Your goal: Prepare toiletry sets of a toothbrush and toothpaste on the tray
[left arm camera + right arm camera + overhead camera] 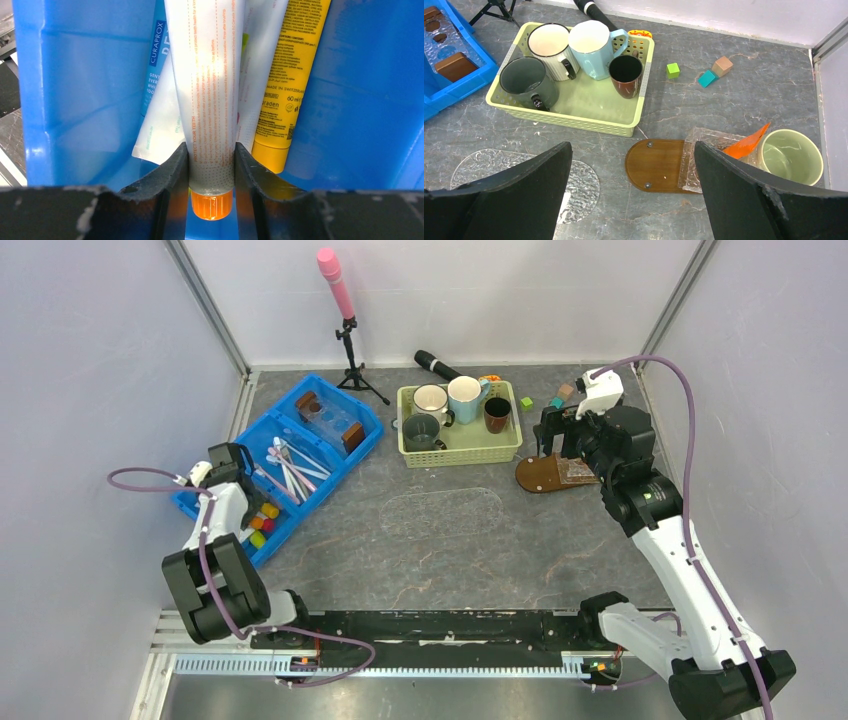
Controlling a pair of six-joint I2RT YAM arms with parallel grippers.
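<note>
In the left wrist view my left gripper is down in the blue divided bin, with both fingers pressed against a pale toothpaste tube just above its orange cap. More tubes, one yellow, lie beside it. From above, the left gripper is over the bin's near-left compartment. Pale toothbrushes lie in the middle compartment. The brown oval tray lies right of the green basket, its right end under a clear plastic piece. My right gripper hovers open above the tray.
A pale green basket holds several mugs. A clear embossed mat lies mid-table. A green cup and an orange scrap sit right of the tray. Small blocks lie behind it. A pink microphone on a tripod stands at the back.
</note>
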